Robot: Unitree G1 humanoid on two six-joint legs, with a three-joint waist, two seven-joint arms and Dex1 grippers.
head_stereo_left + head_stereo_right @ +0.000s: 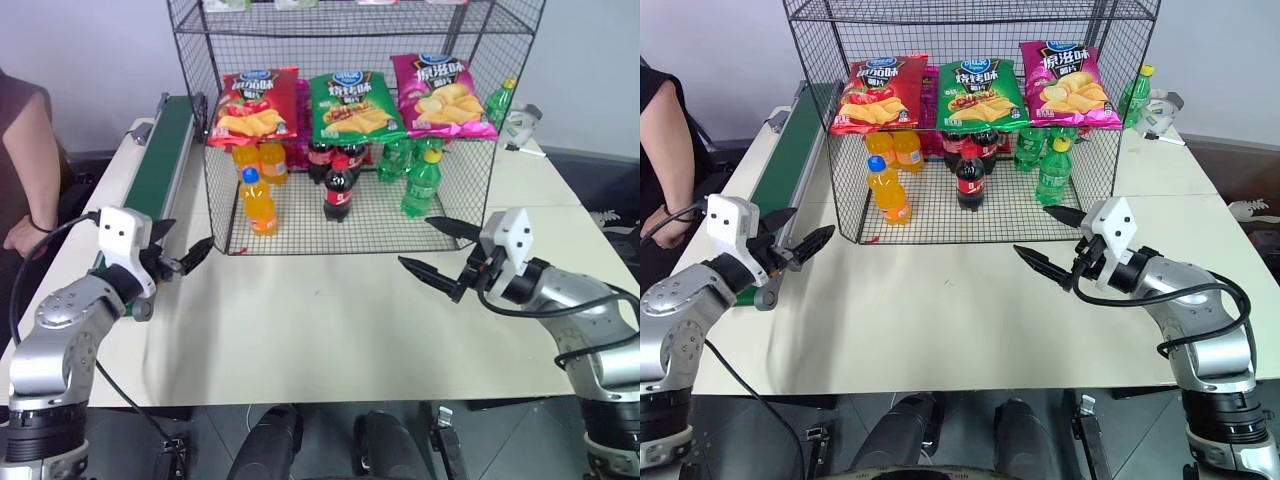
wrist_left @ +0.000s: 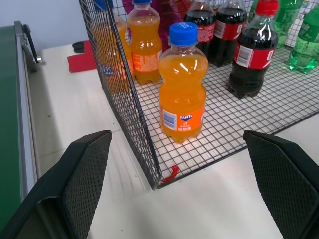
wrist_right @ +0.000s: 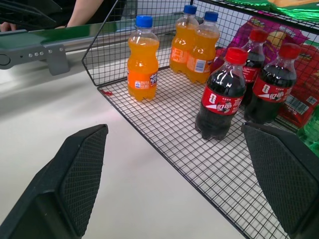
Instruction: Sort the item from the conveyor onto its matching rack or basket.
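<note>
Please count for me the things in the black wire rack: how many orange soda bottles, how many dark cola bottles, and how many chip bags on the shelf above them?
Orange soda bottles: 3
Cola bottles: 3
Chip bags: 3
Total: 9

I see orange soda bottle with blue cap and orange label, black wire rack, dark green conveyor with pale grey rails, dark cola bottles with red caps, green bottles, red, green and magenta chip bags, cream worktop.
</note>
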